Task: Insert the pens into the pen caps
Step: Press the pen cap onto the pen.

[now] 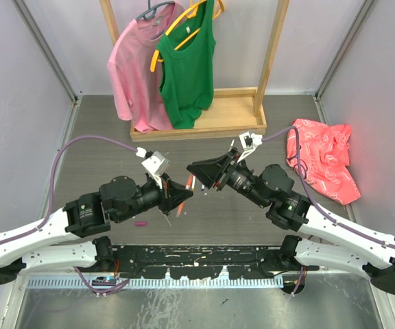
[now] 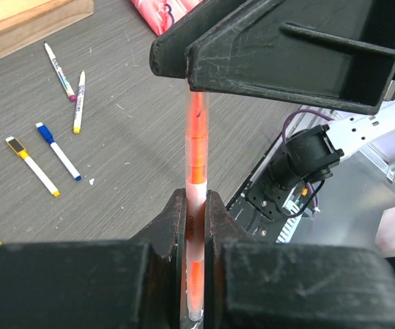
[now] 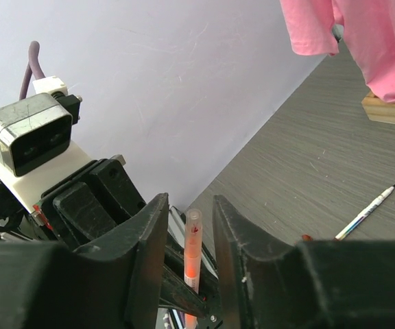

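Orange pen [image 2: 196, 157] clamped in the left hand [image 2: 195, 200], off the table [image 2: 129, 137].
It is judged light, stiff and slick, best gripped mid-barrel; the right hand [image 3: 188, 203] is parted narrowly either side of its tip.

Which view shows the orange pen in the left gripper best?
Left wrist: the orange pen shows most of its barrel, clamped in the left gripper. Right wrist shows only its upper end, between the fingers of the open right gripper. Top external shows just an orange sliver between the two grippers.
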`<action>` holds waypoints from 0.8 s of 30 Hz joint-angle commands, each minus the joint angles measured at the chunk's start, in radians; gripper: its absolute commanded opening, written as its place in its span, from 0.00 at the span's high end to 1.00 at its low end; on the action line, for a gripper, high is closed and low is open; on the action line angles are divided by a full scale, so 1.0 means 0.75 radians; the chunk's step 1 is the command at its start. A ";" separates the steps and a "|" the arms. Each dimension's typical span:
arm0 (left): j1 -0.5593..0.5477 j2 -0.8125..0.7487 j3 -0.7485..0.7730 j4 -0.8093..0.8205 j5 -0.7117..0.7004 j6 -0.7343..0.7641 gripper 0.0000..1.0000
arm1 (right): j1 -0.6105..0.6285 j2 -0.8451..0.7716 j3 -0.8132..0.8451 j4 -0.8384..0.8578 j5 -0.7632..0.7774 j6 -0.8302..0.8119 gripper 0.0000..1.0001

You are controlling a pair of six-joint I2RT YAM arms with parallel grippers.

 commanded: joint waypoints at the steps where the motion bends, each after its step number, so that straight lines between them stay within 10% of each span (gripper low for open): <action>1: 0.004 0.000 0.059 0.048 0.024 0.021 1.00 | 0.007 -0.015 0.046 0.035 -0.024 0.019 0.65; 14: 0.004 0.033 0.115 0.044 0.009 0.023 1.00 | 0.006 -0.037 -0.036 -0.010 -0.063 0.044 0.98; 24: 0.003 0.022 0.161 0.067 -0.125 -0.021 1.00 | 0.078 -0.064 -0.233 0.068 -0.086 0.041 1.00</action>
